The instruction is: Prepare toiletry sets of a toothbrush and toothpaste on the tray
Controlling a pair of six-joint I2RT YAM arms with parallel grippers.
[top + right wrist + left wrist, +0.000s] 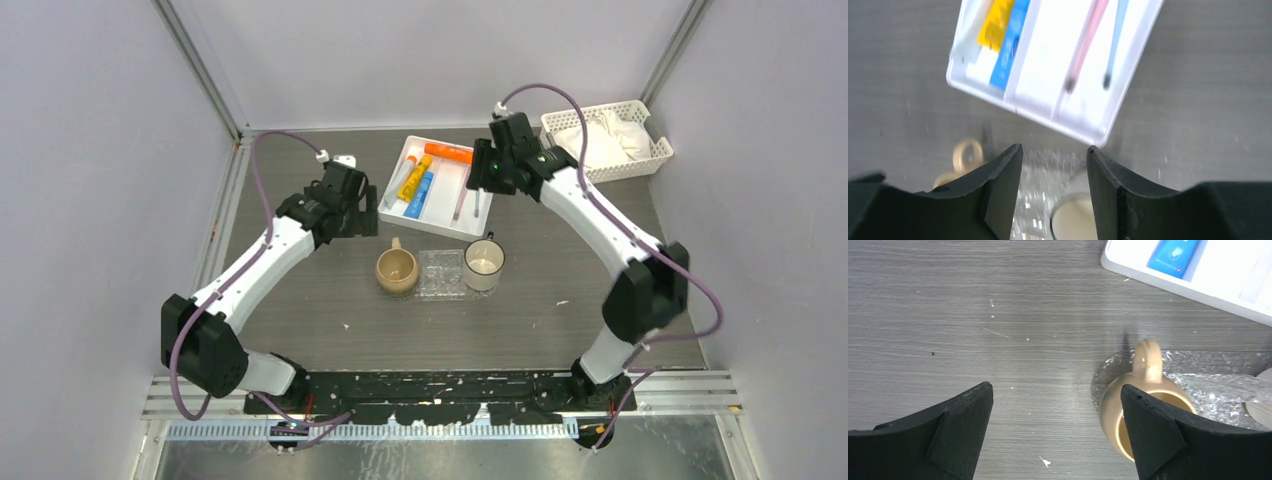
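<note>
Four toothpaste tubes, orange (447,153), yellow (413,178), blue and white (423,192), lie in a white compartmented tray (400,218). A pink toothbrush (460,200) and a blue toothbrush (478,200) lie in its right compartment. The clear textured tray (441,272) sits under two mugs with nothing else on it. My left gripper (367,218) hovers open left of the white tray, its fingers (1055,387) apart over bare table beside the tan mug (1110,410). Open and holding nothing, my right gripper (478,180) hangs above the toothbrushes; the right wrist view shows its gap (1054,148) over the clear tray (1040,200).
A tan mug (396,270) stands on the clear tray's left end and a white mug (484,264) on its right. A white slotted basket (655,152) with white cloth sits at the back right. Grey walls close in the table on three sides.
</note>
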